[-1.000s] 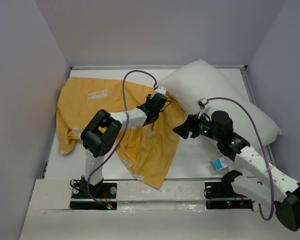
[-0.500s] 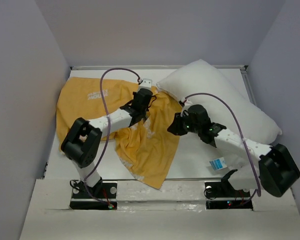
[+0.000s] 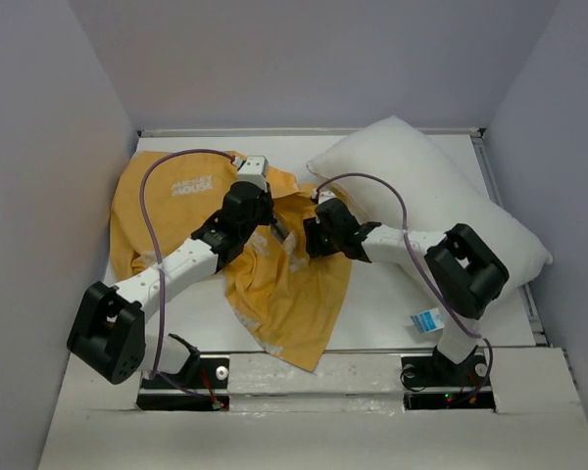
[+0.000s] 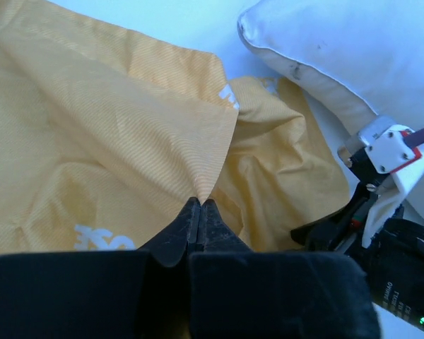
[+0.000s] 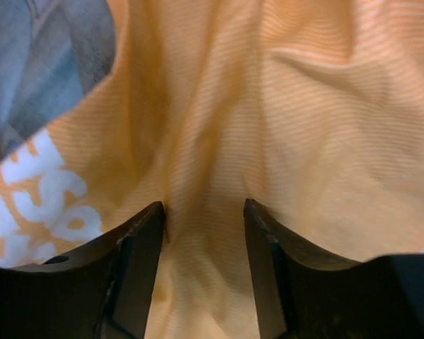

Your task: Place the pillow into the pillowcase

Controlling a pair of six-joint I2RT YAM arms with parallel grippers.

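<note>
Both arms have shifted leftward since the earlier frames: the left gripper (image 3: 272, 223) has drawn back from the pillow's corner toward the middle of the cloth. The right gripper (image 3: 314, 235) has reached across from the pillow's side onto the pillowcase. The left arm is now raised and stretched out.

Left jaws: pressed together, with no gap showing in the left wrist view. They are pinching the pillowcase (image 4: 92, 141) at its edge, where the hem of the upper layer is running straight down into the fingertips (image 4: 192, 212). Orange cloth is spreading ahead of and to the left of these jaws, and a second layer is lying crumpled ahead and to their right. White print (image 4: 99, 236) is showing just left of the tips.

Right jaws: standing spread, not clamped. In the right wrist view orange cloth is filling the gap between the two fingers (image 5: 138, 240) and rising in folds ahead of them, with white lettering (image 5: 49, 191) to their left. Whether the fingers are touching the cloth cannot be told.

Pillow (image 3: 421, 186): lying on the table (image 3: 382, 294) outside the pillowcase, to the right of both pairs of jaws. Its nearest corner is sitting ahead and to the right of the left jaws. Its blue-and-white tag (image 3: 428, 320) is showing near the right arm's base.
</note>
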